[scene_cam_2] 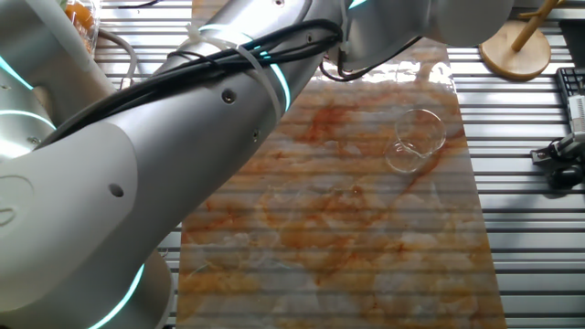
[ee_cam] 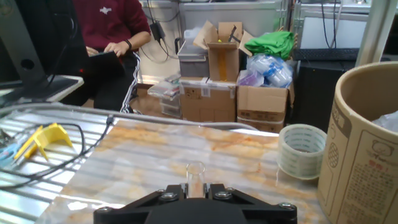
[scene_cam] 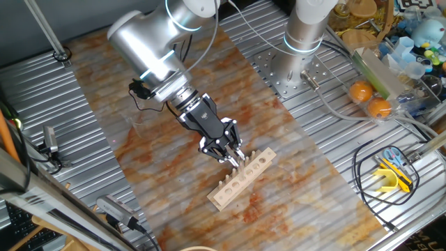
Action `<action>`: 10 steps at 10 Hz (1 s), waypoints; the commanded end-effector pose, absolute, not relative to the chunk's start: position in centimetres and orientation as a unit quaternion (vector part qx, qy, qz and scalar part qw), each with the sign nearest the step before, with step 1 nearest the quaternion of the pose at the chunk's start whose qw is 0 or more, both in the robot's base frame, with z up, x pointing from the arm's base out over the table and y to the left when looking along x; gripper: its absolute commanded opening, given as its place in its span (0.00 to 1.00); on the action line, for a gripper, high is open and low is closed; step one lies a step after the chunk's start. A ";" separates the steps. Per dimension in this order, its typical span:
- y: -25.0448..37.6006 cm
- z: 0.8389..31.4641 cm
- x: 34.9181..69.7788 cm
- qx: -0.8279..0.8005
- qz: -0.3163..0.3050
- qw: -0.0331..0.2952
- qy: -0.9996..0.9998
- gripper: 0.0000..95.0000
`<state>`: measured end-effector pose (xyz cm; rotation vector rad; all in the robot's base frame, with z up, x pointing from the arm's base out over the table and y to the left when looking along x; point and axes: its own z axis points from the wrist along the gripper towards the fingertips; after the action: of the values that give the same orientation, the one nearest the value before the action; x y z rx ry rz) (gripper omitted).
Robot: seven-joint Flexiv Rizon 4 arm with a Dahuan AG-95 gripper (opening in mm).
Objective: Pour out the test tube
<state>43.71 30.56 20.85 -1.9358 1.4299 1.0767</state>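
Observation:
The test tube (ee_cam: 196, 173) is a thin clear glass tube that stands upright between my fingers in the hand view. My gripper (ee_cam: 196, 188) is shut on it, with a jaw against each side. In one fixed view my gripper (scene_cam: 233, 155) is at the middle of the pale wooden rack (scene_cam: 244, 178) on the marbled mat; the tube itself is too faint to make out there. The wider clear glass beaker (scene_cam_2: 416, 142) stands apart on the mat in the other fixed view, where the gripper and rack are out of sight.
A tape roll (ee_cam: 301, 149) and a tall cardboard drum (ee_cam: 364, 143) stand ahead to the right. A second arm's base (scene_cam: 303, 42) is at the back, with oranges (scene_cam: 369, 97) and a yellow tool with cables (scene_cam: 390, 178) to the right.

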 end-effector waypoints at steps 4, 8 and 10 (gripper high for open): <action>30.9 20.5 43.4 -0.708 0.398 0.250 0.527 0.00; 30.5 20.2 43.2 -0.708 0.398 0.251 0.527 0.00; 30.1 19.9 42.9 -0.710 0.396 0.250 0.526 0.00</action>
<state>42.85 30.04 19.87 -1.9306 1.4302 1.0797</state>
